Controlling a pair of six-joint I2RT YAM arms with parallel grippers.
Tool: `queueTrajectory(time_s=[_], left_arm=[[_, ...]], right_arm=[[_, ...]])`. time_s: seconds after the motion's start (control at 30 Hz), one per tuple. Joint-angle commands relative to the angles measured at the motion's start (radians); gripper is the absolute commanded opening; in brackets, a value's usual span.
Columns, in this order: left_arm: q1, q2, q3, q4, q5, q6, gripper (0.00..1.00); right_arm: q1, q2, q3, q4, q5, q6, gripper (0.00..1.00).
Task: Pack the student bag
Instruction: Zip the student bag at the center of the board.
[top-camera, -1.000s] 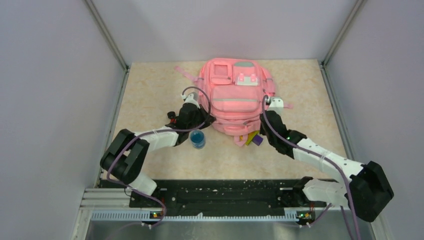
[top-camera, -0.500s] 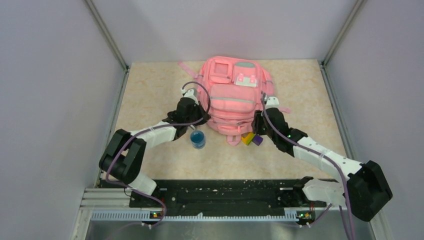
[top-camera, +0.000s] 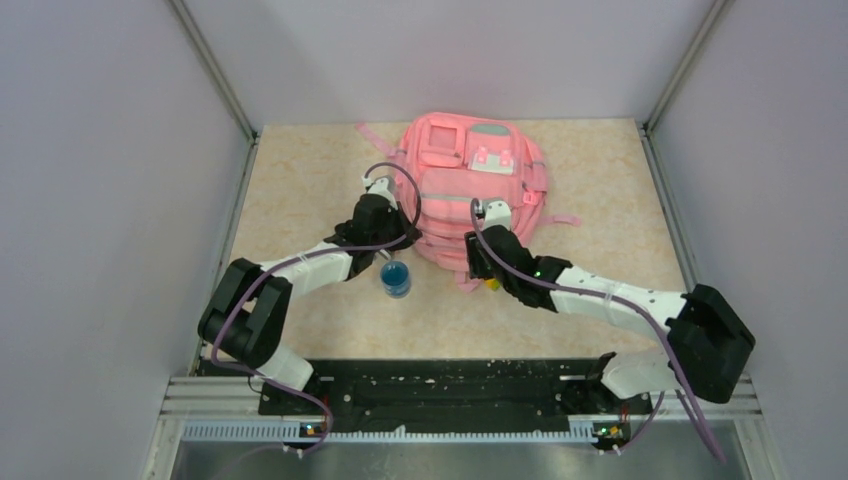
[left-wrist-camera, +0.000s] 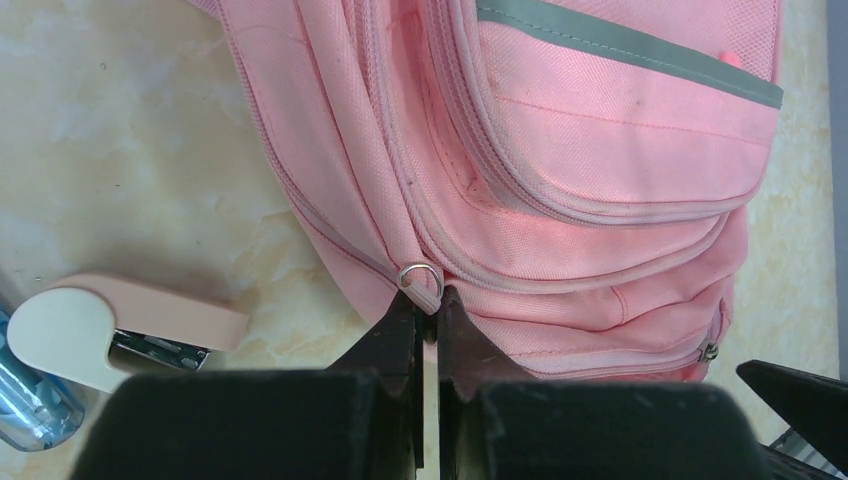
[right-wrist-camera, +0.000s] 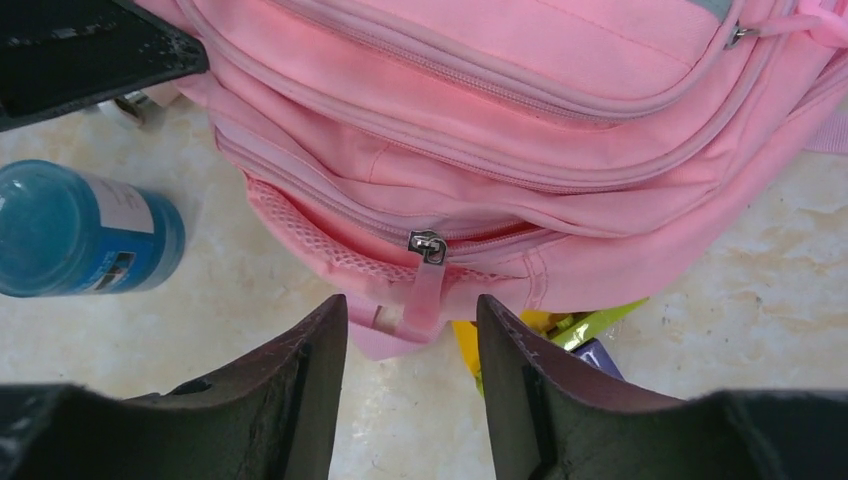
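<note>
On the bench, the left jaws clamp a zip pull of the student bag. The right jaws stand apart, empty.

Right gripper opened up and swung left, over to the near-middle edge of the big soft pink fabric backpack.

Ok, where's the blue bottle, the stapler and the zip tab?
blue bottle (right-wrist-camera: 85, 235), right wrist view, on its blue body.
stapler (left-wrist-camera: 150, 312), left wrist view, on its pink top arm.
zip tab (right-wrist-camera: 425, 295), right wrist view, on the pink strip under the metal slider.
</note>
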Motion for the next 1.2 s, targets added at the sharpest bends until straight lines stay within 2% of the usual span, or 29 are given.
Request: queueTrajectory(time_s=[0.0,0.2,0.27,0.4,0.43,0.63,0.93,1.17], left_arm=[[0.005,-0.047,0.026,0.021,-0.004,0.004,0.00],[0.005,-0.050,0.023,0.023,-0.013,0.003,0.00],[0.005,-0.051,0.023,0.022,-0.015,0.006,0.00],[0.007,-0.059,0.024,0.008,-0.042,0.016,0.00],[0.009,-0.060,0.025,0.003,-0.051,0.020,0.00],[0.030,-0.060,0.042,-0.022,-0.068,0.064,0.00],[0.066,-0.040,0.110,-0.088,-0.106,0.130,0.00],[0.076,0.005,0.184,-0.088,-0.130,0.214,0.00]], right_arm=[[0.024,0.065,0.072,0.001,0.093,-0.015,0.46],[0.027,0.153,0.102,-0.014,0.160,-0.018,0.39],[0.027,0.186,0.123,-0.043,0.203,-0.020,0.30],[0.027,0.210,0.168,-0.116,0.296,-0.040,0.03],[0.027,0.204,0.173,-0.128,0.317,-0.052,0.00],[-0.014,0.139,0.172,-0.162,0.372,-0.138,0.00],[-0.197,0.135,0.103,-0.124,0.325,-0.209,0.00],[-0.284,0.176,0.041,-0.028,0.197,-0.192,0.00]])
